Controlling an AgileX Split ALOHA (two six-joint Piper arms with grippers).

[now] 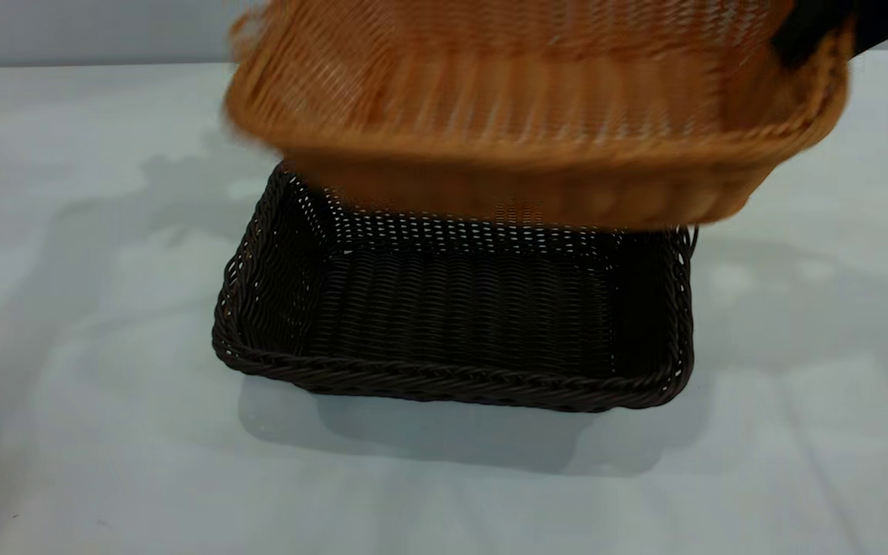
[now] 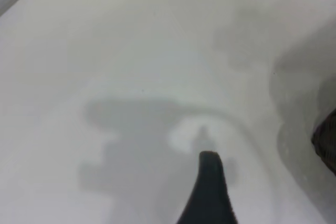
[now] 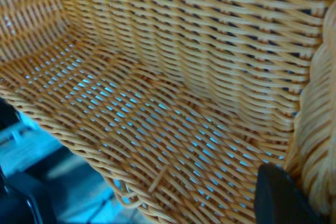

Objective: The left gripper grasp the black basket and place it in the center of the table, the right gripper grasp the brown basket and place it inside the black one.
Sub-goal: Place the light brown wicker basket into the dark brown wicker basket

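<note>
Dark wicker first: the black basket [image 1: 455,316] sits flat on the surface [image 1: 89,324] near mid-scene, open side up, nothing inside it. Its near braided rim is in full sight; a small wire loop shows at its far right corner.

Above and just beyond it, the brown basket [image 1: 536,116] hangs in the air, tilted, clear of the surface and not inside the dark one. Its lower edge blocks the black basket's far rim from the exterior view. No contact between the two can be made out.

Far right, top corner: a piece of the right gripper [image 1: 806,31] shows at the brown basket's right rim, carrying it, fingers clenched on that rim.

Right wrist view fills with orange-tan weave [image 3: 157,93], floor and wall of the brown basket seen from inside, one dark finger [image 3: 281,198] against the braided edge; the exterior view shows part of this interior too.

Left wrist view: one dark finger [image 2: 210,187] of the left gripper over bare surface [image 2: 105,51]; a dark sliver of the black basket [image 2: 326,140] at the frame edge. Whether those fingers are released or clenched, cannot tell. The left gripper is out of the exterior view.
</note>
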